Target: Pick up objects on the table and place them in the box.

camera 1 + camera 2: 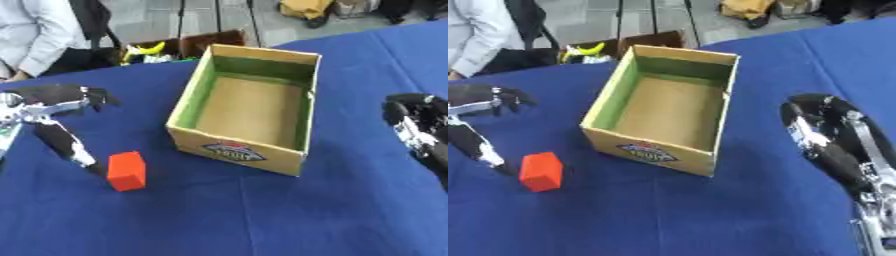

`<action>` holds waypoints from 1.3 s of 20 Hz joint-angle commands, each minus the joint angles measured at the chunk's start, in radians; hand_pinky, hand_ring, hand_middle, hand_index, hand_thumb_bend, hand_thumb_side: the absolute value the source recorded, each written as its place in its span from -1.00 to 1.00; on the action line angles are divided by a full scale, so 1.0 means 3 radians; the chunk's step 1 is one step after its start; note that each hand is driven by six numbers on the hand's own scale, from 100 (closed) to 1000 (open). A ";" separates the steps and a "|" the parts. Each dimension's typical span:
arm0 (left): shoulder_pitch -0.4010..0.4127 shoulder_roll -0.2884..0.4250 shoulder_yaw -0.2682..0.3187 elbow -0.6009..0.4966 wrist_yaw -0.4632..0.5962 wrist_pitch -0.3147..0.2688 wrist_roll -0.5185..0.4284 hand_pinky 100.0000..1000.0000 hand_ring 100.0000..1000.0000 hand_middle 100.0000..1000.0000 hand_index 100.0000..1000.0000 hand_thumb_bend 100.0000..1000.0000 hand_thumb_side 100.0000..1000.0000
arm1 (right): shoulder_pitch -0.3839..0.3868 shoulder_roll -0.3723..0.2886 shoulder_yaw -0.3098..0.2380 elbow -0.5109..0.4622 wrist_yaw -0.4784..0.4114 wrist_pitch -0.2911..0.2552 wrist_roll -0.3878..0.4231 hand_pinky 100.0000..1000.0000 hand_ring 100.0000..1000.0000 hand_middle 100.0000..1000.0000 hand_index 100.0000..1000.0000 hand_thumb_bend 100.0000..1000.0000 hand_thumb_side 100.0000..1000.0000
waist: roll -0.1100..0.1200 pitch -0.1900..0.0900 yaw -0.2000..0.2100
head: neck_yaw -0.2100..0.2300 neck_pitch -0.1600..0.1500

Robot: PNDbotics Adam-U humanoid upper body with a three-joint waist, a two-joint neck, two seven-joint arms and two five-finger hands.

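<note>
On the table (262,215), the block (127,171) lies just right of the left hand (61,125), near its lowest fingertip. The box (248,107) stands further right, between both hands, the right hand (829,137) well apart from it

One open cardboard box (248,112) and one orange block (127,171) were counted on one blue-covered table (262,215). Two robot hands were seen, one left hand (52,117) and one right hand (829,137).

Orange block (127,171), tan box (234,145) (green inner walls, printed logo), blue tablecloth (262,215)
</note>
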 commanded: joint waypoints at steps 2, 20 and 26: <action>-0.0108 0.0040 -0.0023 0.0071 0.0040 -0.0310 -0.0425 0.14 0.47 0.71 0.88 1.00 0.13 | -0.0036 -0.0061 0.0008 -0.0033 0.0004 -0.0005 0.0013 0.68 0.59 -0.05 0.39 -0.59 -0.11 | -0.0007 -0.0058 -0.0006 | 0.0001 -0.0030; -0.0236 -0.0174 -0.0139 0.0200 -0.0573 -0.0433 -0.0258 0.12 0.43 0.66 0.81 0.83 0.08 | -0.0062 -0.0048 0.0019 -0.0043 -0.0004 0.0005 0.0021 0.68 0.59 -0.05 0.39 -0.60 -0.12 | -0.0002 -0.0025 -0.0041 | 0.0026 -0.0078; -0.0161 -0.0150 -0.0192 -0.0016 -0.0474 -0.0494 -0.0376 0.13 0.45 0.69 0.82 0.77 0.14 | -0.0036 -0.0058 0.0004 -0.0039 0.0000 0.0014 -0.0001 0.68 0.59 -0.05 0.39 -0.59 -0.13 | 0.0002 -0.0054 -0.0001 | -0.0019 -0.0059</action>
